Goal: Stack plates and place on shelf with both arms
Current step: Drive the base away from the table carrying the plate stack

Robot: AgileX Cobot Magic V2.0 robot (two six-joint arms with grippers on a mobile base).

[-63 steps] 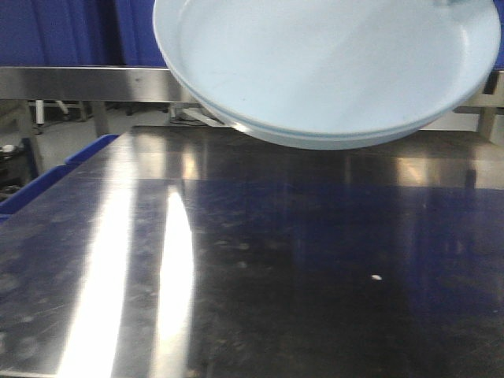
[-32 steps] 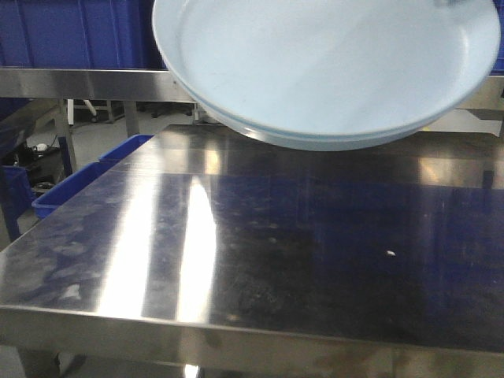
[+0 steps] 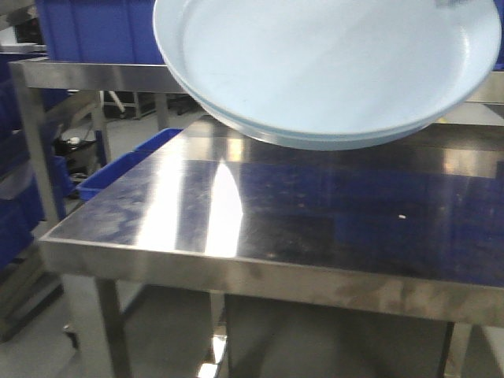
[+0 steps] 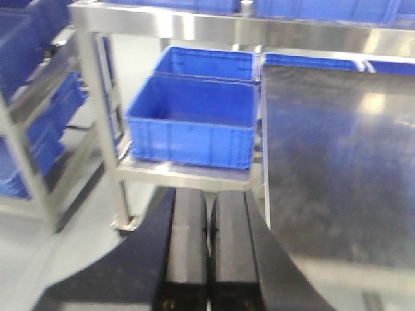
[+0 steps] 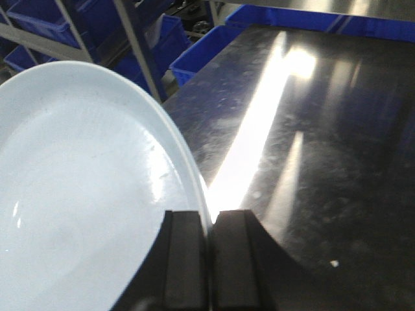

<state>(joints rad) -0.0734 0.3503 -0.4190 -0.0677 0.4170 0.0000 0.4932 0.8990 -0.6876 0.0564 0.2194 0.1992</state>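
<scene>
Soft blur; glare streaks across table [image 3: 223, 206]

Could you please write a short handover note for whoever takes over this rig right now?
Grippers: the right claw is shut on the rim of the glossy pale blue-white round plates. The left claw is shut and holds nothing, just off the edge of the scuffed stainless-steel table, with a blue plastic crate beyond it.
Plates: nested as a pair, held in the air above the table.
Done: stacking and lifting.
Left: set the stack on the shelf. A single rim grip looks precarious, so the left claw should probably help.
</scene>
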